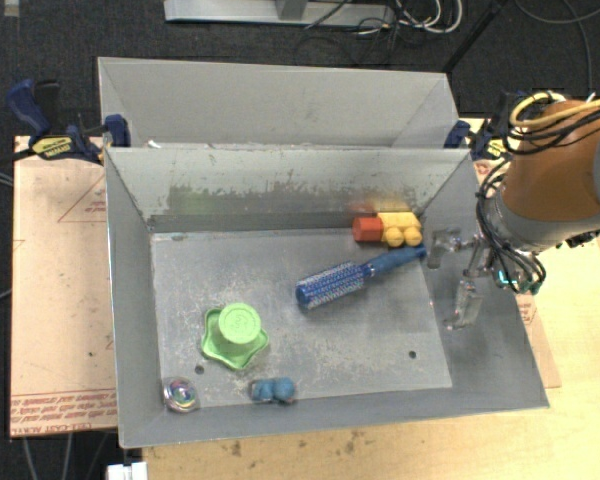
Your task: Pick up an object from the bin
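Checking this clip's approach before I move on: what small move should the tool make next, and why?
Probably a short shift left in the view toward the blue hairbrush, whose handle points at the tool. The tool hangs over the bin's right sloping wall, with no object beneath it; the brush is the nearest thing, the orange-and-yellow toy lying just behind it.

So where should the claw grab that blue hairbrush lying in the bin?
Probably the slim handle, from straight above, set across its width. The blue hairbrush lies flat, its handle pointing toward the claw on the right; the bristled head looks wider and bumpier.
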Motion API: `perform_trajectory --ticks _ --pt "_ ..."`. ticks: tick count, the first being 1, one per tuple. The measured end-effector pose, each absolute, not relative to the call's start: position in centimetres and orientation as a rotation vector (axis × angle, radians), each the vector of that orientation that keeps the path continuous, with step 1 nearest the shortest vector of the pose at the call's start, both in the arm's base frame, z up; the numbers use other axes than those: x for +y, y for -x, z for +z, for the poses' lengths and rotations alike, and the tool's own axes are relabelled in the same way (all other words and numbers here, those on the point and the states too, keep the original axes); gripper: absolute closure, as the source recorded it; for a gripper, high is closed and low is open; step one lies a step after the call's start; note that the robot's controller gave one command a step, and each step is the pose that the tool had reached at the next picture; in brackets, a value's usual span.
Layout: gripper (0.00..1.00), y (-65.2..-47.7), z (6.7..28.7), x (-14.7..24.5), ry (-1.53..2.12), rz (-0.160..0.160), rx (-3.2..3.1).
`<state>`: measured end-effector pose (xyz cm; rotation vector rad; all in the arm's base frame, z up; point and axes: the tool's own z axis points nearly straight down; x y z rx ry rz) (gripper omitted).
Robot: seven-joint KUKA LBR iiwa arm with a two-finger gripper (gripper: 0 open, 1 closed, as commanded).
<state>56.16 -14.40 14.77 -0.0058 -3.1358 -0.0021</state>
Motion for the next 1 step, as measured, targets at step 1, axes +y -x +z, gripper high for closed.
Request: perform_trajectory --ticks 1 --pt "0.00 -59.78 11.23 -8.80 -0.026 -0.007 -3.143"
